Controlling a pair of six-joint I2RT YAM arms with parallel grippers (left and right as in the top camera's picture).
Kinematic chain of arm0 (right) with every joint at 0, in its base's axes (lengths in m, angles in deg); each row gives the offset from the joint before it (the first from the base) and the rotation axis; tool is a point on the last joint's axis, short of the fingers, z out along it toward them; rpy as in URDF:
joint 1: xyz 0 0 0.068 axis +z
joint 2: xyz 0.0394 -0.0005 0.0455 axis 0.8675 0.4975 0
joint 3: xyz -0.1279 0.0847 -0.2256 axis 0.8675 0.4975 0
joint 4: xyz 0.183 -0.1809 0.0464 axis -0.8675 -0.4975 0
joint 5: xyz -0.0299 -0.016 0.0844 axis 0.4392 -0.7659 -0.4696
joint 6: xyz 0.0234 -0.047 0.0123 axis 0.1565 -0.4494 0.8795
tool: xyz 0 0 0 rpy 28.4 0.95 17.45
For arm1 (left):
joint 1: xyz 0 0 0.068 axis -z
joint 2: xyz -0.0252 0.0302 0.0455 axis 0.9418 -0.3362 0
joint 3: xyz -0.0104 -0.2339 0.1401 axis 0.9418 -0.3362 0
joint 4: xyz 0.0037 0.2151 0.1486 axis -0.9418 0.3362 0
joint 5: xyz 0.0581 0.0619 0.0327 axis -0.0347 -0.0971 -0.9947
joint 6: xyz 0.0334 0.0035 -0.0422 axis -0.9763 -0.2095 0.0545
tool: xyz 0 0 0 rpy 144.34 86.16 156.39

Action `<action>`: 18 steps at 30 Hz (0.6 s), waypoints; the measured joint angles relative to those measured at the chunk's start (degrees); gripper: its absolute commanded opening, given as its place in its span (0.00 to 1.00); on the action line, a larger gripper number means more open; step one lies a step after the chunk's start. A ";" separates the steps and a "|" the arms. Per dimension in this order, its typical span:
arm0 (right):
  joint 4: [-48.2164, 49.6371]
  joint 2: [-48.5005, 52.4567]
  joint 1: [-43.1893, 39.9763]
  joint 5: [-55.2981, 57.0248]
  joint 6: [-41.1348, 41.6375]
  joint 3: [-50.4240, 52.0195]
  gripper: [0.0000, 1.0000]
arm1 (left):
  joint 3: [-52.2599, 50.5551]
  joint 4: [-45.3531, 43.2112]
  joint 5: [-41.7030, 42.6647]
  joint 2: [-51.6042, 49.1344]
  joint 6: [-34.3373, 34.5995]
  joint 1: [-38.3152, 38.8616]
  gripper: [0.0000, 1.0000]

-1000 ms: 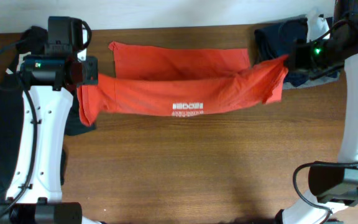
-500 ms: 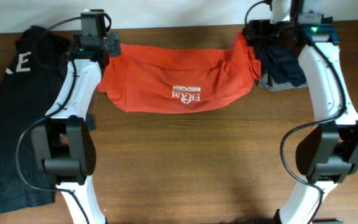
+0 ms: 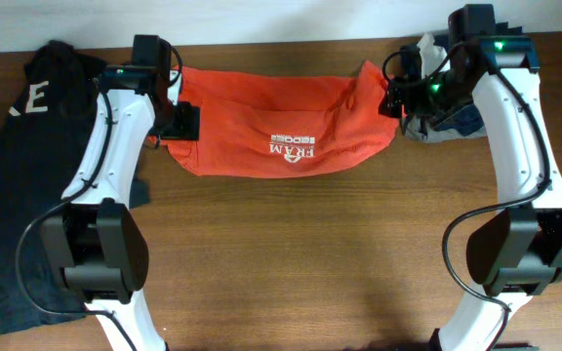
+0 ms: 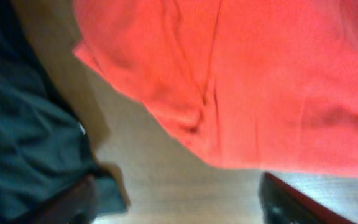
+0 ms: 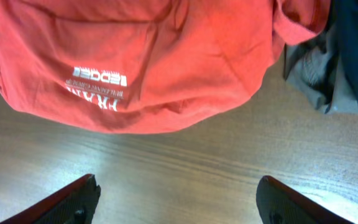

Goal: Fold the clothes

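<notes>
The clothes, an orange-red T-shirt [image 3: 281,117], lie as a long folded band across the back of the table, white lettering [image 3: 293,151] facing up. My left gripper [image 3: 179,122] hovers at the shirt's left end, open. In the left wrist view the left gripper [image 4: 179,208] has only bare wood between its fingers [image 4: 291,202], with the shirt [image 4: 247,74] ahead of them. My right gripper [image 3: 398,97] is at the shirt's right end. Seen from the right wrist, the right gripper [image 5: 179,205] is open and empty above the wood, with the shirt [image 5: 135,56] beyond it.
A dark garment [image 3: 18,195] with white lettering is spread over the table's left side and reaches close to the left gripper. A dark blue and grey pile of clothing [image 3: 447,122] sits at the back right, next to the shirt's end. Brown table [image 3: 301,253] fills the front.
Both grippers have opened and let go of the shirt, which went from stretched between them to lying folded at the back. Both arms have since moved slightly inward and down.
</notes>
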 measured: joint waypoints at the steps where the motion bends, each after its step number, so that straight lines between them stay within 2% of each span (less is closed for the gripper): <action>1: 0.17 0.00 0.09 0.00 0.11 0.79 0.83 | -0.33 0.50 0.37 -0.02 0.68 0.22 0.75; 3: 1.44 -0.13 0.26 -0.02 0.20 2.86 0.82 | -1.84 -0.55 0.94 0.04 1.84 0.79 0.71; 7: 7.37 -0.20 1.14 0.00 0.48 11.45 0.69 | -8.17 -5.77 1.33 0.20 4.81 1.73 0.64; 10: 14.27 -0.20 2.32 0.02 0.42 18.69 0.68 | -15.10 -12.46 1.42 0.20 7.41 2.27 0.61; 12: 18.51 -0.17 3.72 0.02 0.44 22.29 0.66 | -18.12 -15.02 1.51 0.20 8.59 2.43 0.56; 16: 26.23 -0.17 6.73 1.11 0.79 26.91 0.66 | -22.16 -19.69 1.81 0.20 10.10 2.43 0.53; 18: 28.74 -0.17 8.13 2.43 1.01 28.63 0.65 | -23.19 -21.75 1.84 0.20 10.29 2.43 0.46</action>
